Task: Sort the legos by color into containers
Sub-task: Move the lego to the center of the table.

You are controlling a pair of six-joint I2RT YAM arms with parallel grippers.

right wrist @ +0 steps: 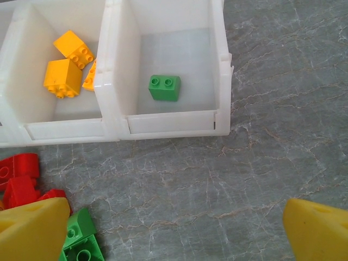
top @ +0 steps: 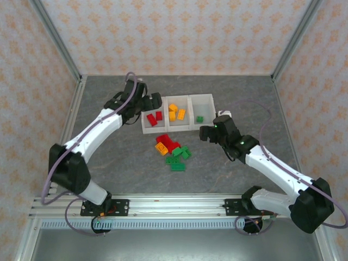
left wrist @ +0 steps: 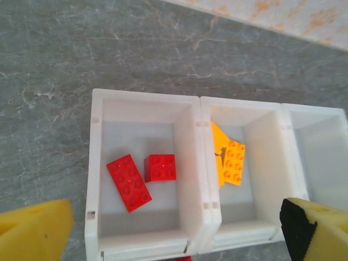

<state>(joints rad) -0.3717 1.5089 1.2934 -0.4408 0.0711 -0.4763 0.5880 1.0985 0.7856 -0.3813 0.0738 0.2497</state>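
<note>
The gray table (top: 130, 168) is bare to the left and in front of the little pile of legos (top: 173, 149), so there is room to come in from those sides. The white containers (top: 178, 129) stand just behind the pile, and their walls block the way there. Their tops are open.

Bins (top: 166, 130): we count three, joined in one row.
Red legos (left wrist: 129, 182) in the left bin: we count two.
Orange-yellow legos (right wrist: 60, 76) in the middle bin: we count three.
Green lego (right wrist: 165, 87) in the right bin: we count one.
Loose legos (top: 173, 152) on the table (top: 109, 163): we count one orange-yellow, at least two red and about four green; they overlap, so we cannot give the exact number.
</note>
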